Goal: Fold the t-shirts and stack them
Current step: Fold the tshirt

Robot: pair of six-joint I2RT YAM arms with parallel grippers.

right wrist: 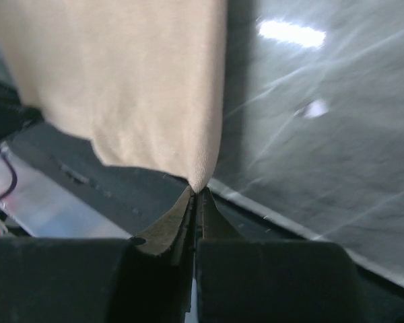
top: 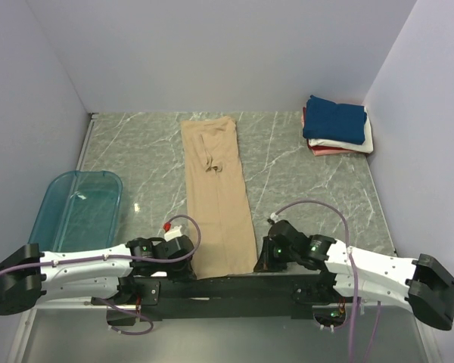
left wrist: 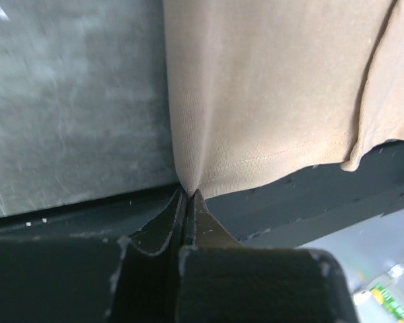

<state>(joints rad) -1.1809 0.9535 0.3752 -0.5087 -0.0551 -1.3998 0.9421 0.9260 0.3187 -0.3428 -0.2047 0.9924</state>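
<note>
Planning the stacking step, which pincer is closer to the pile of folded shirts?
Right. The right pincer pinches the near right corner of the tan shirt, the pile lying far and rightward of it; the left pincer pinches the near left corner, farther off.

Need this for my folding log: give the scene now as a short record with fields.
shirt in work: tan t-shirt, folded to a long strip, lying lengthwise mid-table
left gripper: shut on its near left corner
right gripper: shut on its near right corner
stack: folded shirts, navy on top, far right corner
teal tub: near left
</note>
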